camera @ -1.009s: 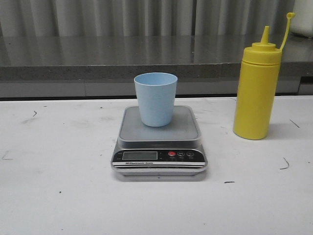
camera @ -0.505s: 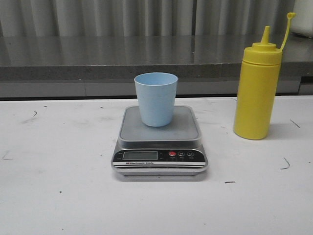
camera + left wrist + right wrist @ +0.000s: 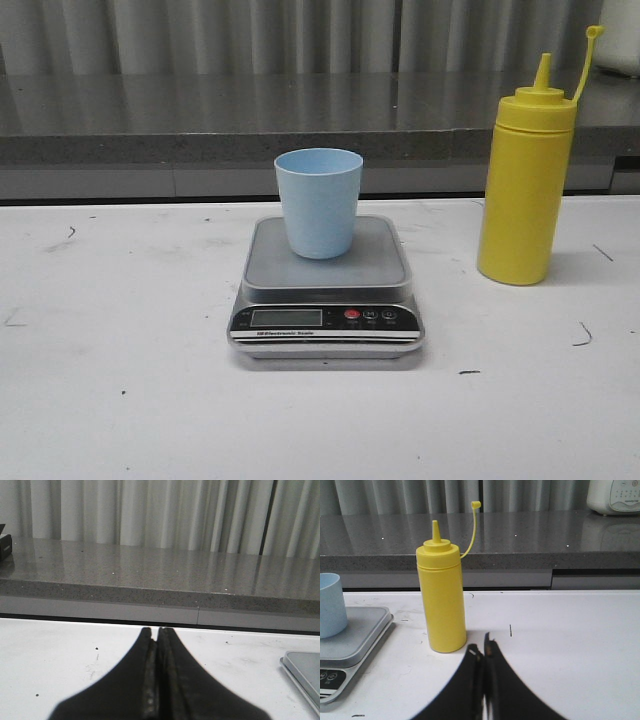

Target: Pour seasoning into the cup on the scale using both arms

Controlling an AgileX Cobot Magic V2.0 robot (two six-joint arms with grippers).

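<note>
The bottle (image 3: 526, 180) stood upright on the table (image 3: 120, 400), well to the right of the scale (image 3: 326, 290), its long axis vertical and its spout uppermost. That put it on the right arm's side: in the right wrist view the bottle (image 3: 441, 600) rose just beyond the right gripper (image 3: 481, 652) and a little toward the scale, so that arm was plainly the nearer one, while the left gripper (image 3: 158, 632) looked over bare table with only a corner of the scale (image 3: 302, 672) at the edge of its view. Both grippers were clenched on nothing, fingers pressed together.

The cup (image 3: 318, 202) stood upright on the scale's platform, mouth up; what it held, if anything, could not be seen from this height.

The bottle was opaque yellow plastic, a plain cylinder with a cone nozzle, its small cap off the tip and dangling high on a thin tether. Soft-walled by the look of it, it would likely give under a squeeze.

This layout would fit either a bottle waiting to be picked up or one set back down after pouring; the blank-looking display settled neither
</note>
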